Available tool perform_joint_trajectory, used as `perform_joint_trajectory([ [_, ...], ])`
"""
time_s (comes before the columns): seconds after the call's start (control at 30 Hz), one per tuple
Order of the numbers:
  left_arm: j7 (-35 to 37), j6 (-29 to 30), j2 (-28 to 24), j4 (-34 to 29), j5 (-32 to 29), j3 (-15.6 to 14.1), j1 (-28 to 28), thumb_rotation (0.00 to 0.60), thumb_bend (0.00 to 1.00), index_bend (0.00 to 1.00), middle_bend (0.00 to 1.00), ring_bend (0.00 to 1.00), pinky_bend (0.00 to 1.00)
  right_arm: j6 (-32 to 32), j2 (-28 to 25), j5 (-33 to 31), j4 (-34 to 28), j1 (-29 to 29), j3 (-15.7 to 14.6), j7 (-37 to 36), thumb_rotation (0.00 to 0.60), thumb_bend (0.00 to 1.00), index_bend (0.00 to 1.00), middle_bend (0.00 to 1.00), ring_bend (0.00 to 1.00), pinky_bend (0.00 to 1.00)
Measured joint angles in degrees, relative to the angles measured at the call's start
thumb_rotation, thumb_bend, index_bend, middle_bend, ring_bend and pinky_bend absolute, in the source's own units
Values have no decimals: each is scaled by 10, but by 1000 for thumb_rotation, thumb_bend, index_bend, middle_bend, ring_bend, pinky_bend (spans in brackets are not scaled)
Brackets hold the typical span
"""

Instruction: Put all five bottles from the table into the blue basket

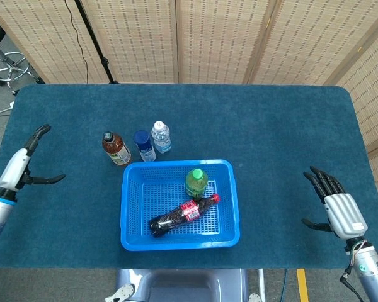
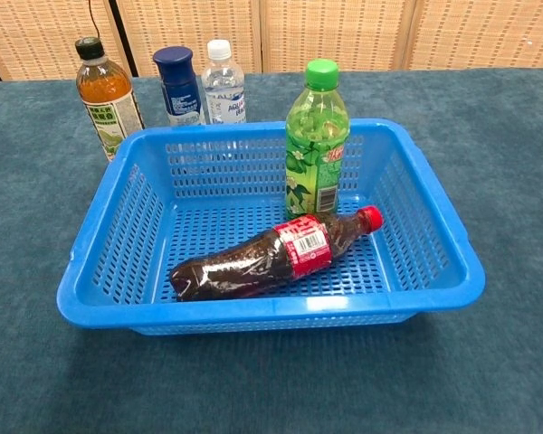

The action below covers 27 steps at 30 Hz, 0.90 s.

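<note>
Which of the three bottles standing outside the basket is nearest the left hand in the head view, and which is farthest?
From the left hand:
1. Brown tea bottle, leftmost of the row behind the blue basket.
2. Blue-capped bottle, in the middle.
3. Clear water bottle, rightmost and slightly further back.

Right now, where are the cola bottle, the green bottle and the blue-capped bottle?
cola bottle point(image 2: 300, 250), chest view, on its red label.
green bottle point(image 2: 317, 136), chest view, on its upper body.
blue-capped bottle point(image 2: 175, 67), chest view, on its cap.
</note>
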State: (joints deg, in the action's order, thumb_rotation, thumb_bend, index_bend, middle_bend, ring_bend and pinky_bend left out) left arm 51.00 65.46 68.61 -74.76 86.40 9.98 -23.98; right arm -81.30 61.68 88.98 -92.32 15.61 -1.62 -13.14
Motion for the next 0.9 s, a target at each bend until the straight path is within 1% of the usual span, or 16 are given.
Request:
perform_joint_trajectory([
  [0.17, -18, -63, 41, 18, -33, 8, -44, 600, 26, 0, 0, 0, 0, 11, -3, -1, 5, 0, 7, -27, 600, 0, 0, 0, 0, 82],
  [0.3, -27, -82, 78, 39, -55, 19, -66, 600, 25, 0, 0, 0, 0, 18, -5, 3, 11, 2, 11, -49, 600, 0, 0, 0, 0, 78],
  [0.43, -16, -103, 114, 74, -75, 31, -89, 600, 26, 0, 0, 0, 0, 21, -5, 8, 15, 2, 14, -64, 600, 0, 0, 0, 0, 5],
  [0.47, -14, -108, 121, 82, -78, 33, -93, 600, 26, 0, 0, 0, 0, 21, -4, 8, 17, 2, 15, -66, 600, 0, 0, 0, 0, 0],
  [0.73, -1, -155, 167, 137, -97, 40, -128, 600, 29, 0, 0, 0, 0, 24, -1, 7, 22, 1, 21, -74, 600, 0, 0, 0, 0, 0],
  [0.9, 9, -193, 209, 182, -103, 41, -155, 600, 71, 0, 0, 0, 0, 23, -1, 11, 25, -1, 23, -82, 600, 0, 0, 0, 0, 0],
])
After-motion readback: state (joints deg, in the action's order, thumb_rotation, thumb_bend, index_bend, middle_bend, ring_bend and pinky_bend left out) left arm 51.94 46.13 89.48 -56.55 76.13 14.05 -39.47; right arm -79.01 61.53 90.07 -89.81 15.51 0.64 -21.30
